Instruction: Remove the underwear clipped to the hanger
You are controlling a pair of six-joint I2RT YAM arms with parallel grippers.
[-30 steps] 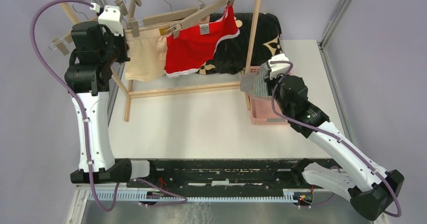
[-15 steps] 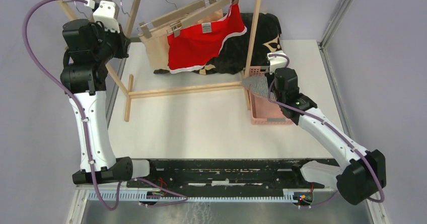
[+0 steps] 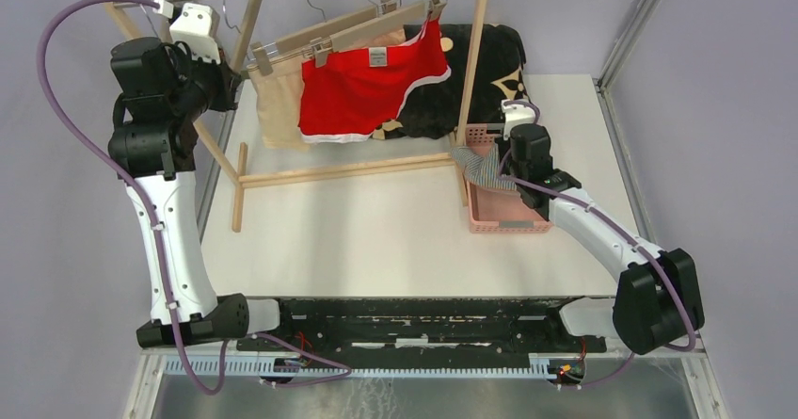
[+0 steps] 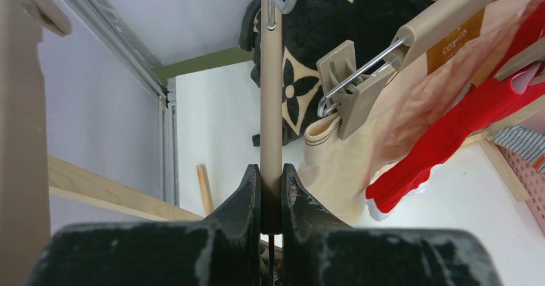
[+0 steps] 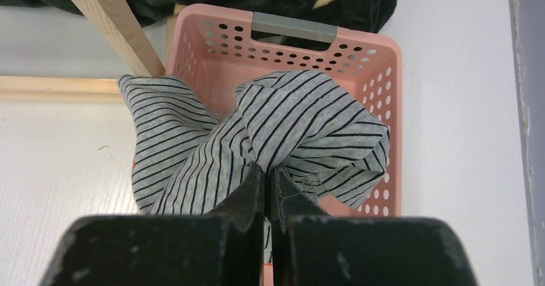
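Observation:
My left gripper [image 4: 271, 170] is shut on the tan bar of an empty hanger [image 4: 271, 74] at the rack's left end; it also shows in the top view [image 3: 229, 82]. Beside it hang the pale beige underwear [image 3: 276, 108] [image 4: 334, 151] and the red underwear with white trim [image 3: 367, 89] [image 4: 450, 138], each clipped to its hanger. My right gripper [image 5: 267, 170] [image 3: 499, 167] is shut on the grey-and-white striped underwear [image 5: 302, 125] [image 3: 473, 163], which droops over the left rim of the pink basket [image 5: 385, 61] [image 3: 508, 217].
The wooden rack's right post [image 3: 475, 52] stands right beside the basket, and its base bar [image 3: 339, 169] crosses the table. A black cushion with tan flower marks [image 3: 494, 56] lies behind the rack. A metal frame rail [image 3: 621, 127] lines the table's right edge.
My right gripper has moved down and forward with the striped underwear, lowering it onto the basket. My left arm has barely moved, and the beige and red hangers hang in about the same places on the rail.

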